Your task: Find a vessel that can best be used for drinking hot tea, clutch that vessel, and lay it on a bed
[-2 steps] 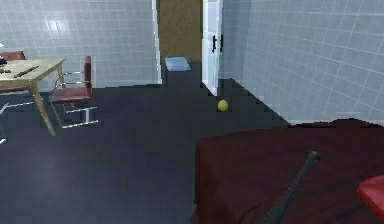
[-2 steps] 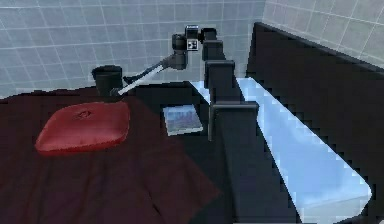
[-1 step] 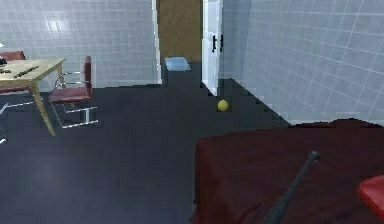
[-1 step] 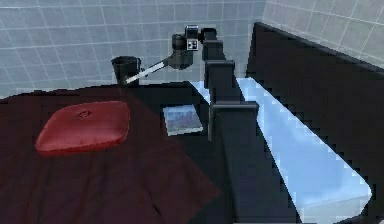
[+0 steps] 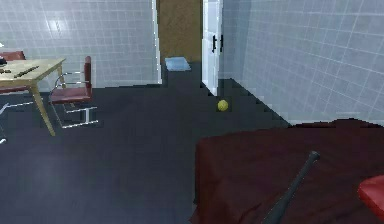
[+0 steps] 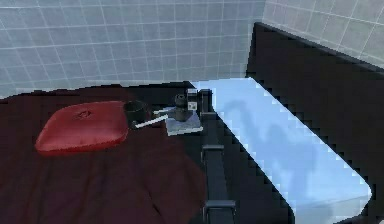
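The gripper [image 6: 158, 115] reaches over the maroon bed [image 6: 90, 185], a dark cup-like vessel [image 6: 133, 106] at its far end beside the red cushion [image 6: 85, 128]; whether it holds anything I cannot tell; pulling back could snag and topple the vessel on soft bedding.

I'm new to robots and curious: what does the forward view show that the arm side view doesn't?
Forward view: a wooden table, a red chair, an open white door and a yellow-green ball. Arm side view: the arm, its hand, a pale blue cushion and a dark headboard. Both: the dark red bed and, probably, a red pillow.
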